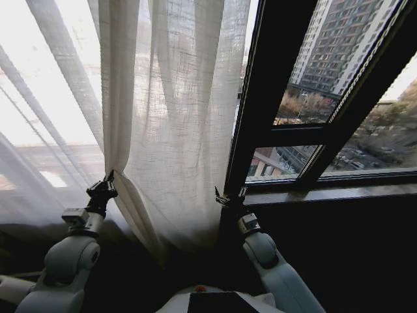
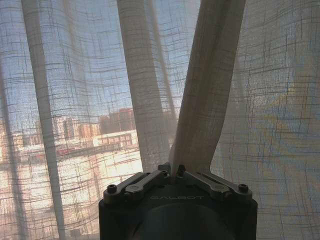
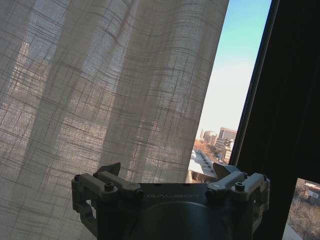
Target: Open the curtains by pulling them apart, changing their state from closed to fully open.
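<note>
The curtains (image 1: 169,117) hang as sheer cream pleated panels over the left and middle of the window. Their right edge stops at the dark window frame. My left gripper (image 1: 107,180) is shut on a pleat low down, and the fabric draws into a taut fold from that spot. In the left wrist view the pinched pleat (image 2: 200,100) rises out of the closed left gripper (image 2: 174,169). My right gripper (image 1: 228,195) stands open beside the curtain's right edge, at the frame. In the right wrist view the curtain (image 3: 100,90) hangs just beyond the open right gripper (image 3: 167,172), with nothing between its fingers.
A dark window frame (image 1: 273,78) with slanted bars stands right of the curtain, with glass and city buildings behind it. The window sill (image 1: 339,192) runs along the right, with a dark wall below it.
</note>
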Controlling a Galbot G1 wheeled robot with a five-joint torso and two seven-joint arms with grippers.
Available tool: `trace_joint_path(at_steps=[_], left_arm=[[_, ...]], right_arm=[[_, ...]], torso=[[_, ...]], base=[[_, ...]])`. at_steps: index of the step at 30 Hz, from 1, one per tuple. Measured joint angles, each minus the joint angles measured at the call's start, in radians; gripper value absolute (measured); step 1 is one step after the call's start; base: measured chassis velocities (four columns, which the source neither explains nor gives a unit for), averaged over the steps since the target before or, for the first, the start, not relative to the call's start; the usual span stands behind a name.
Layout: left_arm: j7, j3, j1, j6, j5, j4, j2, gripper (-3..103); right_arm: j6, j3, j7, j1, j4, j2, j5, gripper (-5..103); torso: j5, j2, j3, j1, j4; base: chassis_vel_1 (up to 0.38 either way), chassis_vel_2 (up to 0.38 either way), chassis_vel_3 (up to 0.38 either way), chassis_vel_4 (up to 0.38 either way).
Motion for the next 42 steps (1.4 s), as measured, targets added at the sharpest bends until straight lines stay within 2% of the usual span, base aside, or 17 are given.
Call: trace_joint_path(at_steps=[16, 25, 29, 30, 33, 35, 38, 40, 42], left_arm=[[0.000, 0.001, 0.008, -0.001, 0.018, -0.010, -0.013, 0], [-0.004, 0.004, 0.009, -0.002, 0.022, -0.017, -0.014, 0], [-0.079, -0.029, -0.008, -0.003, 0.016, 0.002, -0.023, 0], [-0.079, -0.029, -0.008, -0.003, 0.016, 0.002, -0.023, 0], [-0.105, -0.155, -0.021, -0.018, -0.020, 0.049, -0.018, 0], [-0.106, -0.178, -0.021, -0.019, -0.034, 0.056, -0.013, 0], [-0.110, -0.317, -0.030, -0.036, -0.077, 0.134, 0.017, 0], [-0.114, -0.341, -0.031, -0.040, -0.079, 0.153, 0.020, 0], [-0.140, -0.427, -0.032, -0.047, -0.098, 0.218, 0.035, 0]], right_arm=[[0.015, 0.005, 0.001, -0.005, -0.003, -0.007, 0.004, 100], [0.051, 0.000, -0.002, -0.004, -0.008, -0.003, 0.019, 100], [0.051, -0.003, -0.004, -0.003, -0.011, 0.000, 0.018, 100], [0.051, -0.003, -0.004, -0.003, -0.011, 0.000, 0.018, 100], [0.051, -0.003, -0.004, -0.003, -0.016, -0.002, 0.013, 100], [0.051, -0.003, -0.004, -0.003, -0.017, -0.002, 0.012, 100], [0.050, -0.004, -0.005, 0.000, -0.023, -0.001, 0.000, 100], [0.050, -0.006, -0.005, 0.001, -0.024, 0.000, -0.001, 100], [0.049, -0.014, -0.006, 0.007, -0.028, 0.004, -0.006, 100]], torso=[[-0.0002, 0.000, 0.000, 0.000, 0.0001], [-0.0004, 0.000, 0.000, 0.000, 0.0002], [0.0001, 0.000, 0.000, 0.000, -0.0002], [0.0001, 0.000, 0.000, 0.000, -0.0002], [0.0000, 0.000, 0.000, 0.000, -0.0002], [0.0000, 0.000, 0.000, 0.000, 0.0001], [-0.0004, 0.000, 0.000, 0.000, -0.0001], [-0.0005, 0.000, 0.000, 0.000, -0.0001], [-0.0003, 0.000, 0.000, 0.000, 0.0002]], base=[[0.121, 0.137, -0.124, -0.123], [0.063, 0.071, -0.079, -0.077], [0.000, 0.000, 0.000, 0.000], [0.000, 0.000, 0.000, 0.000], [0.000, 0.000, 0.000, 0.000], [0.000, 0.000, 0.000, 0.000], [0.000, 0.000, 0.000, 0.000], [0.000, 0.000, 0.000, 0.000], [0.000, 0.000, 0.000, 0.000]])
